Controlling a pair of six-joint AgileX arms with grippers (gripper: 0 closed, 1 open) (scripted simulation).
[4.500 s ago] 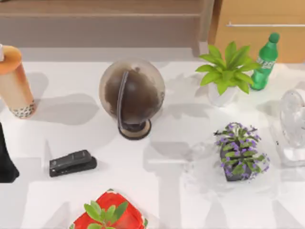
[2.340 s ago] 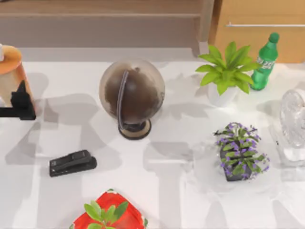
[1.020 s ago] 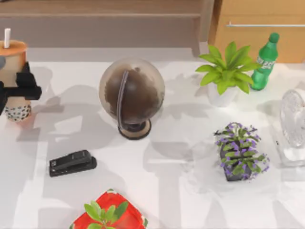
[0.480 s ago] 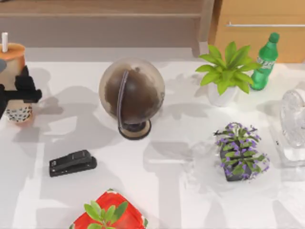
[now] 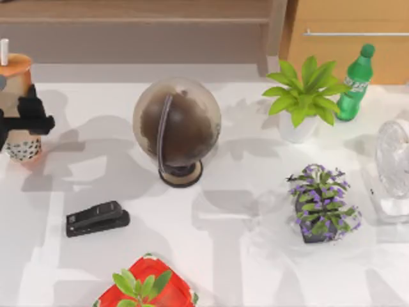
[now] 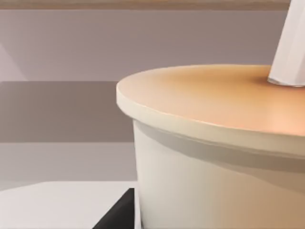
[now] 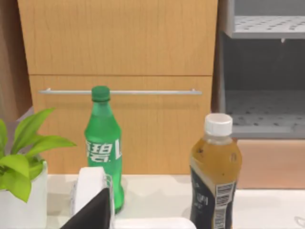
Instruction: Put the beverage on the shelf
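At the table's far left edge, the tall tapered cup of orange-to-cream milk tea (image 5: 18,105) with dark pearls at its base, an orange lid and a white straw stands upright, well short of the long brown wooden shelf board (image 5: 134,11) that runs along the back. My left gripper (image 5: 22,120) is clamped around the cup's middle; one black finger (image 5: 35,114) lies against the cup's right side and the rest of the gripper is cut off by the frame edge. In the left wrist view the cup's lid and cream wall sit very close to the camera, with a dark finger (image 6: 119,214) touching the wall low down.

Moving right along the white table (image 5: 243,192): a black stapler (image 5: 97,219) lies near the front, a red pot with a green sprout (image 5: 146,288) sits at the front edge, and a brown globe on a dark stand (image 5: 177,128) stands mid-table. Further right are a leafy green plant in a white pot (image 5: 305,96), a purple-flowered plant in a dark pot (image 5: 321,204), a green soda bottle (image 5: 354,82) before a light-wood cabinet with a metal handle (image 5: 348,32), and a white fan (image 5: 393,169).

In the right wrist view one dark finger (image 7: 93,214) of my right gripper shows; whether its fingers are spread I cannot tell.
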